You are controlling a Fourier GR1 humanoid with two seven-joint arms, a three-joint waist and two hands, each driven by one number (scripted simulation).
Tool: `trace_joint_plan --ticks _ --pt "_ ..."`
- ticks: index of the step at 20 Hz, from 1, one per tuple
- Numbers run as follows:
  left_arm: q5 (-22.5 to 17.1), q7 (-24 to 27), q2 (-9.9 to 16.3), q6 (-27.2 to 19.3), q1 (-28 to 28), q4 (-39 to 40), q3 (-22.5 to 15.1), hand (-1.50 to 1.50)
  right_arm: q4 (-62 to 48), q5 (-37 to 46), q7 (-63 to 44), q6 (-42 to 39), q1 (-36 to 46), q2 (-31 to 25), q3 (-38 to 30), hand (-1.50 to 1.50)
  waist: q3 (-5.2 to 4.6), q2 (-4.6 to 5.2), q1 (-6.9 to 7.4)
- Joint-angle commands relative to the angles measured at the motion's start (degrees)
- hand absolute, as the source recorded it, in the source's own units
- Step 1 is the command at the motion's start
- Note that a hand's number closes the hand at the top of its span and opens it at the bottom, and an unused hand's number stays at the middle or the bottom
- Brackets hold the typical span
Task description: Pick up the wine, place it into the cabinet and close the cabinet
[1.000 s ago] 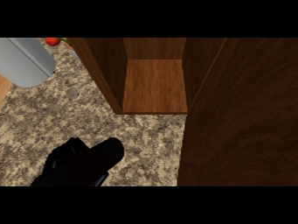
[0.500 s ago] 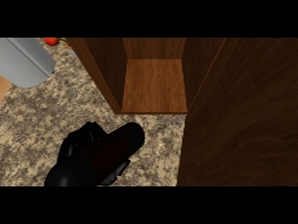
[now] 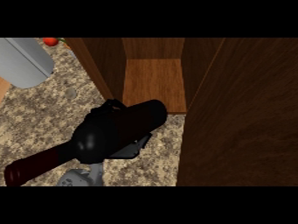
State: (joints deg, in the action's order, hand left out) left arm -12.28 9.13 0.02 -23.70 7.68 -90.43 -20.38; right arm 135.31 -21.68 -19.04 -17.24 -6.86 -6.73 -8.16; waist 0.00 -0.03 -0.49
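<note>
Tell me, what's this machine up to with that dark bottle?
The robot's hand is curled round a dark wine bottle and holds it tilted over the speckled counter, its base pointing at the open wooden cabinet. The bottle is right in front of the cabinet's shelf but not yet inside. The cabinet door stands open at the right. A grey cylinder and something small and red sit at the far left.

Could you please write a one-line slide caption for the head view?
Left hand holds the wine bottle tilted toward the open wooden cabinet.
</note>
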Motion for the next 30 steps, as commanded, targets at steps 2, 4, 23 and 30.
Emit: trace_joint_plan --ticks 2,4,23,30 --pt "-0.21 0.55 -0.02 -6.78 5.46 5.78 -3.74 1.5 5.96 -3.61 0.06 -1.87 -4.94 0.8 -1.21 -1.5 0.0 -0.02 -0.18" --pt "-0.54 0.01 -0.02 -7.8 10.84 10.01 -1.66 1.5 6.97 -3.67 -3.74 -0.4 -1.99 -0.72 -0.39 -1.5 -0.02 0.03 -0.27" --pt "-14.15 20.11 -0.02 -12.96 22.81 39.91 -5.31 1.5 3.66 -4.72 -2.68 -1.83 -1.45 -0.15 -3.69 -1.5 -0.04 0.19 -0.77" --pt "-16.31 20.39 -0.02 -6.44 30.4 46.41 -0.13 1.5 4.3 -6.37 -3.9 -0.45 0.25 0.17 -3.4 -1.5 -0.03 0.16 -0.57"
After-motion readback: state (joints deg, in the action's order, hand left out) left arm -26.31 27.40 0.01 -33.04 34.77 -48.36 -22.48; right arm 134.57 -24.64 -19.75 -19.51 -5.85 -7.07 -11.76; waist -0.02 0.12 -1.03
